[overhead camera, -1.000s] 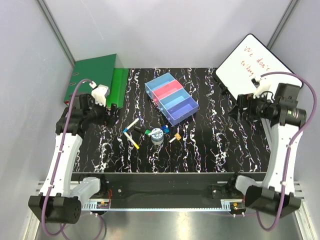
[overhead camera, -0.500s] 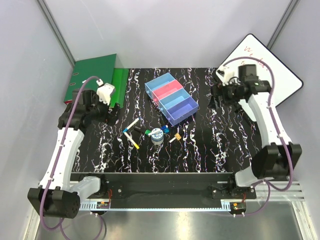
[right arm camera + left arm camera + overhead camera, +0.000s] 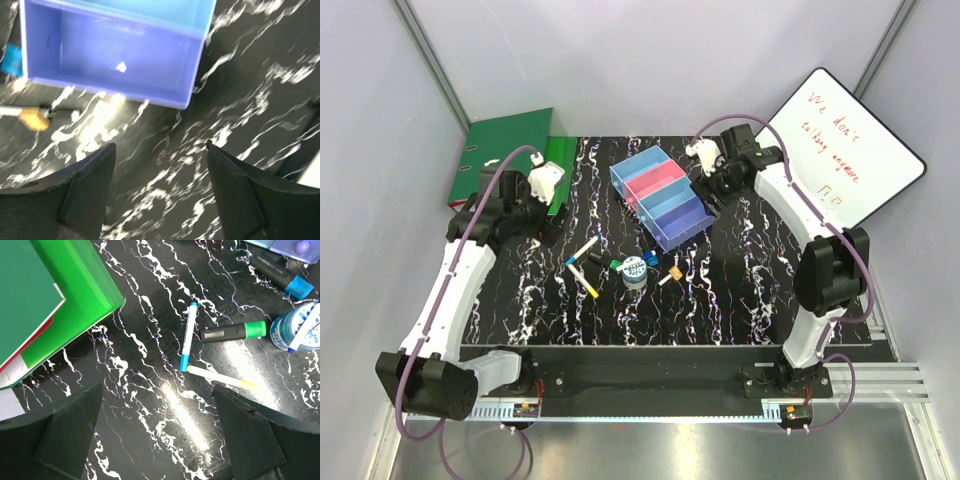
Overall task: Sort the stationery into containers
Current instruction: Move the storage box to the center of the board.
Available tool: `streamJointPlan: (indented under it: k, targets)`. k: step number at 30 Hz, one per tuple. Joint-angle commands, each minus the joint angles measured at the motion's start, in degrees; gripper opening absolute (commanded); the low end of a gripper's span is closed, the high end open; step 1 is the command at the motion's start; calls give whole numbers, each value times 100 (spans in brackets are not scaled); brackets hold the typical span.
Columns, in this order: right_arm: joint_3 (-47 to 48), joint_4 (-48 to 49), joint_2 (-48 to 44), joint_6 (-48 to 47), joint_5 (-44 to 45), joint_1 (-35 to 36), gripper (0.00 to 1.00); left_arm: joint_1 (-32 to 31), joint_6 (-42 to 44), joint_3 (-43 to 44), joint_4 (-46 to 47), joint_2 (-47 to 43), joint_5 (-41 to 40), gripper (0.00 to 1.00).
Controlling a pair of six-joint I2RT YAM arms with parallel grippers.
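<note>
The four joined containers [image 3: 663, 196] sit at the table's back middle, light blue, pink, blue, purple; all look empty. The stationery lies in front of them: a blue-capped marker [image 3: 583, 250], a yellow-capped marker [image 3: 591, 286], a grey tape roll [image 3: 634, 271], and small green, blue and orange pieces. My left gripper [image 3: 548, 214] is open and empty, left of the markers; its view shows the blue-capped marker [image 3: 188, 335], yellow-capped marker [image 3: 220, 377] and tape roll [image 3: 295, 330]. My right gripper [image 3: 710, 196] is open and empty beside the purple bin [image 3: 112, 55].
Green ring binders [image 3: 510, 155] lie at the back left, close to my left arm, and also show in the left wrist view [image 3: 60, 295]. A whiteboard with red writing [image 3: 845, 145] leans at the back right. An orange piece [image 3: 32, 117] lies near the purple bin.
My right arm has swung left from in front of the whiteboard to the right side of the bins. My left gripper has shifted slightly right, toward the markers.
</note>
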Motion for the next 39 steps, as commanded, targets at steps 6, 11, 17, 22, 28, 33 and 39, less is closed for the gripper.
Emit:
streamJointPlan:
  k: [6,11,17,22,28,33,39]
  targets:
    - [587,564,747,-226,992,107,74,-60,86,195,266,177,-21,99]
    - [981,662,1212,-190,905,107,72,-69,182,151,292,177,-56,99]
    - [1509,671,1731,-287,835,116,71,-69,226,134,283,299,-73,99]
    - [1519,741,1960,-489,852,116,67,-78,174,134,283,405,-38,99]
    - [1422,856,2066,-648,773,159,58,-78,288,116,266,484,-73,99]
    - [1159,882,2005,-691,685,195,53,-78,367,177,231,537,-100,99]
    - [807,1058,2005,-797,659,239,45,-78,341,213,222,598,-38,99]
